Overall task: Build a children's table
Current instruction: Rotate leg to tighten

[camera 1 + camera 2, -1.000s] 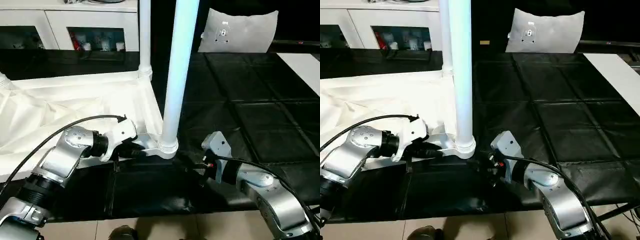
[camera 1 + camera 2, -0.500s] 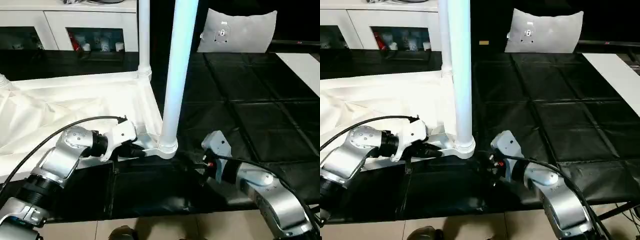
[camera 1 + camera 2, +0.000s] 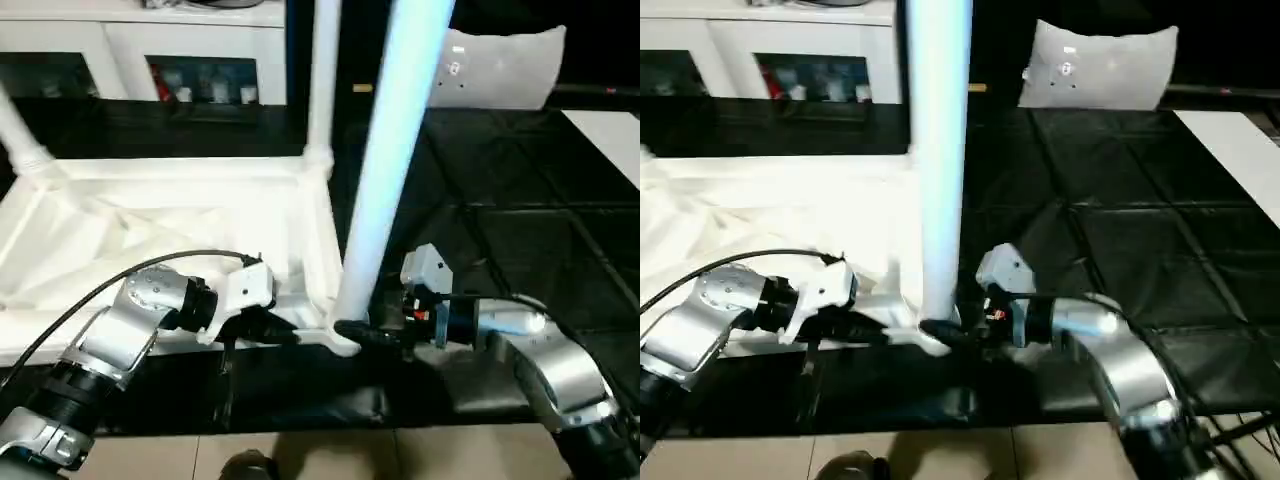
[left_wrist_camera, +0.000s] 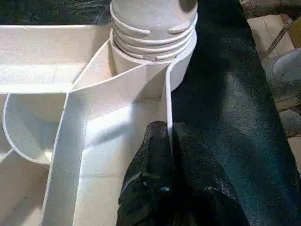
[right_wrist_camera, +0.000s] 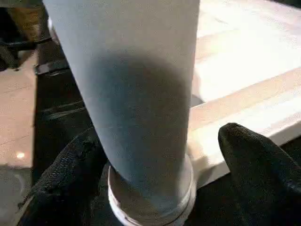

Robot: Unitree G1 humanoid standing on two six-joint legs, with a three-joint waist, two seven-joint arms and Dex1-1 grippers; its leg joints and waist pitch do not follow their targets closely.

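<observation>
Lying upside down on the black table (image 3: 520,240), the white tabletop (image 3: 150,230) carries three visible upright legs. The left hand (image 4: 164,155) pinches its rim wall; the right hand (image 5: 155,155), spread, flanks the nearest leg (image 3: 385,170). No writing is readable.

one white table top (image 3: 180,215) lies upside down on the black surface (image 3: 520,250). three legs stand screwed into its corners: a near leg (image 3: 385,180), a far leg (image 3: 322,80) and a third leg (image 3: 20,135) at the left edge. two grippers: the left gripper (image 4: 164,141) and the right gripper (image 5: 155,155). one grey pillow (image 3: 500,70), one white cabinet (image 3: 150,45).
</observation>
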